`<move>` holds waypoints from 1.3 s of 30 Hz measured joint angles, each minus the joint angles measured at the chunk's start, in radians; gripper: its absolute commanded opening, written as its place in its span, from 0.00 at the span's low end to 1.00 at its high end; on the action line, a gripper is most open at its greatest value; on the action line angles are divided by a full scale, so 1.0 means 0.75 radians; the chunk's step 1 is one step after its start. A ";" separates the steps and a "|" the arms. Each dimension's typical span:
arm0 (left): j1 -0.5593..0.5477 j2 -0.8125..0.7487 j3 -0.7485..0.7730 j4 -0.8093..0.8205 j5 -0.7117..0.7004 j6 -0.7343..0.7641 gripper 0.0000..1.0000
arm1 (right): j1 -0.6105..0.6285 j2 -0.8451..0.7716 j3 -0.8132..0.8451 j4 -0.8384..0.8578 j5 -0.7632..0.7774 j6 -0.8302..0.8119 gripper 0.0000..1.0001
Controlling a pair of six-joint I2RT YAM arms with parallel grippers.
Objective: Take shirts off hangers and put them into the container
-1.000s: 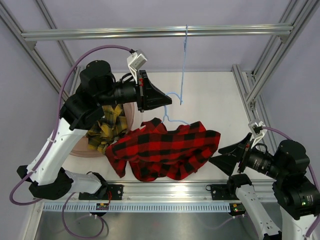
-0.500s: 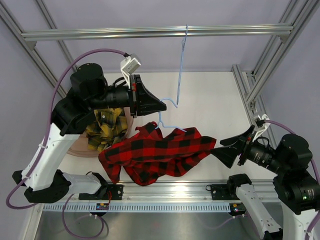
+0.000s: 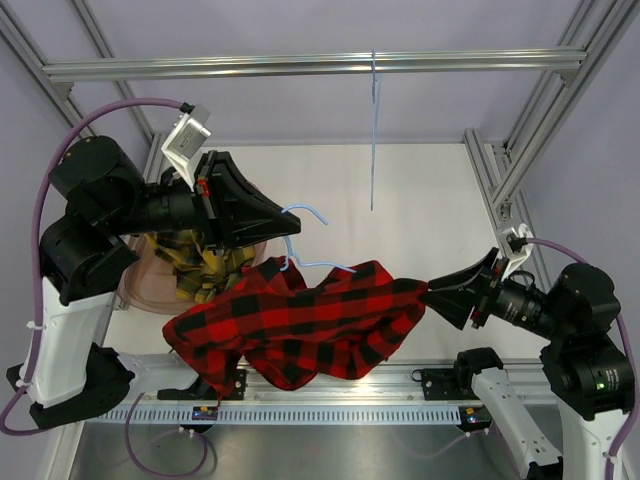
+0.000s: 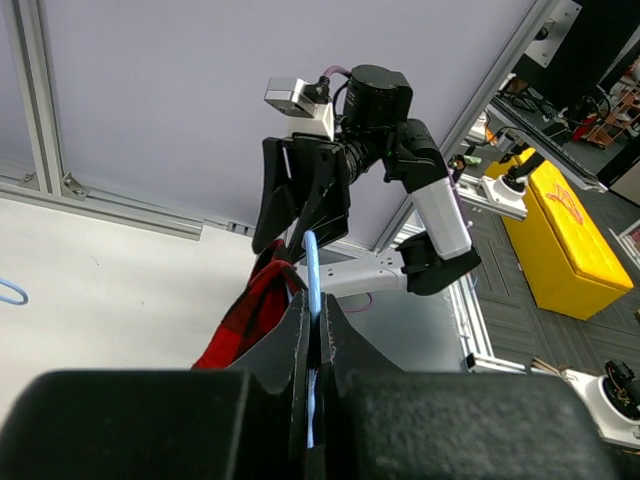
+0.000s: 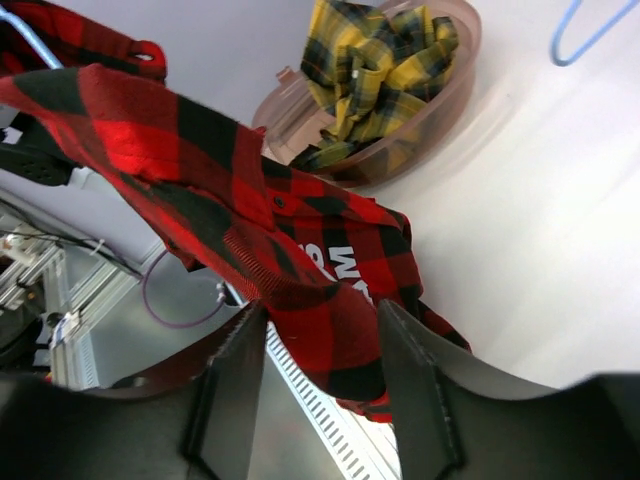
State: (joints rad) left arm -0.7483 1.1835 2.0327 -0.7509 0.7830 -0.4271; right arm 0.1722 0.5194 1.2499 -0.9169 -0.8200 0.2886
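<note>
Because the red shirt (image 3: 300, 320) hangs soft, light and limp from the hanger (image 4: 312, 268) pinched tight by the left fingers (image 4: 345, 335), the right fingers (image 5: 235, 385), apart around its edge, should bunch plenty of cloth.

Left hand (image 3: 292, 214) clamped shut, right hand (image 3: 432, 292) parted

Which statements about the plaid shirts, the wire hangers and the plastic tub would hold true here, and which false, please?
1. The yellow-and-black plaid shirt lies in the translucent pinkish-brown oval plastic tub. True.
2. The red-and-black plaid shirt is off its hanger. False: it hangs from the light-blue wire hanger.
3. The left gripper is shut on that hanger. True.
4. The silver aluminium rail carries nothing. False: a second light-blue wire hanger hangs there, bare.
</note>
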 measured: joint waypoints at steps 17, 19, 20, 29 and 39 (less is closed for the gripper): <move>0.044 0.023 0.014 -0.024 -0.002 -0.009 0.00 | 0.000 -0.065 -0.079 0.053 -0.145 0.077 0.00; 0.047 0.032 0.036 -0.069 -0.041 0.021 0.00 | 0.000 -0.062 -0.068 0.034 -0.108 0.066 0.00; 0.047 0.037 0.044 -0.097 -0.065 0.036 0.00 | 0.000 -0.058 -0.054 0.014 -0.077 0.055 0.00; 0.051 0.045 0.032 -0.265 -0.302 0.131 0.00 | 0.006 0.006 0.181 -0.237 0.590 0.030 0.00; 0.065 0.050 0.110 -0.271 -0.356 0.136 0.00 | 0.013 -0.005 0.043 -0.294 0.925 0.131 0.00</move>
State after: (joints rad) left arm -0.6994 1.2209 2.1151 -0.9539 0.5159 -0.3252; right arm 0.1818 0.5159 1.2819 -1.1374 -0.1265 0.3870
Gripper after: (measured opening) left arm 0.035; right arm 0.010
